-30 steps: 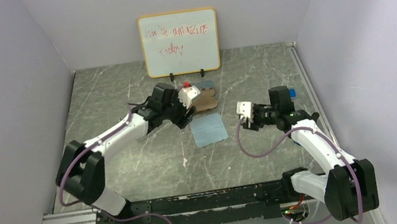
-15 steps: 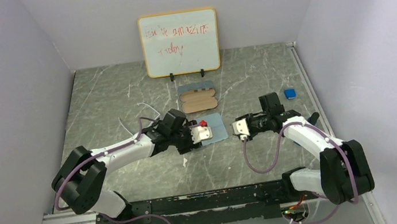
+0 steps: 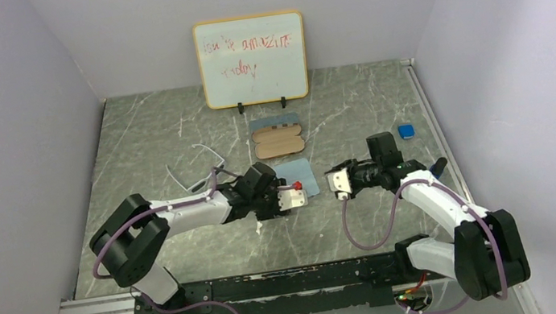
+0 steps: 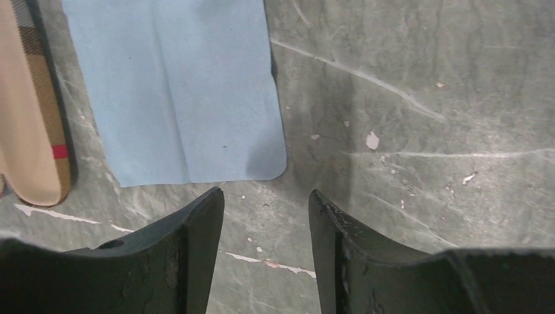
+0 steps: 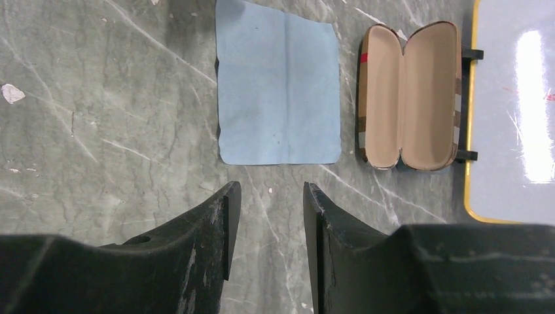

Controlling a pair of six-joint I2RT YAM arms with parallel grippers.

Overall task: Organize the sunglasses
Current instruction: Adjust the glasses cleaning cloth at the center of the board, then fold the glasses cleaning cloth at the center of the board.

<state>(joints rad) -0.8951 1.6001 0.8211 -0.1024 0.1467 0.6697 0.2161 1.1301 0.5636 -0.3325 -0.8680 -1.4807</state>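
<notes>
White-framed sunglasses [image 3: 212, 154] lie on the grey marble table [image 3: 174, 130] at mid-left, behind my left forearm. My left gripper [image 3: 303, 197] hovers at the near edge of a light-blue cloth [image 3: 303, 171]. In the left wrist view the left gripper [image 4: 265, 196] is open with bare table between its fingers, and the cloth [image 4: 177, 91] lies just ahead. My right gripper [image 3: 331, 184] sits to the right of the cloth, facing it. In the right wrist view the right gripper [image 5: 269, 190] is open and empty, short of the cloth [image 5: 280, 91].
An open plaid case [image 3: 279, 138] with a tan lining lies behind the cloth, also seen as the case [image 5: 409, 95] and the case [image 4: 33, 118]. A whiteboard [image 3: 251, 60] stands at the back. A small blue object [image 3: 405, 131] lies at the right.
My left arm swung from over the plaid case down to the cloth's near edge, and its jaws narrowed. The white sunglasses came into sight. My right gripper shifted left toward the cloth.
</notes>
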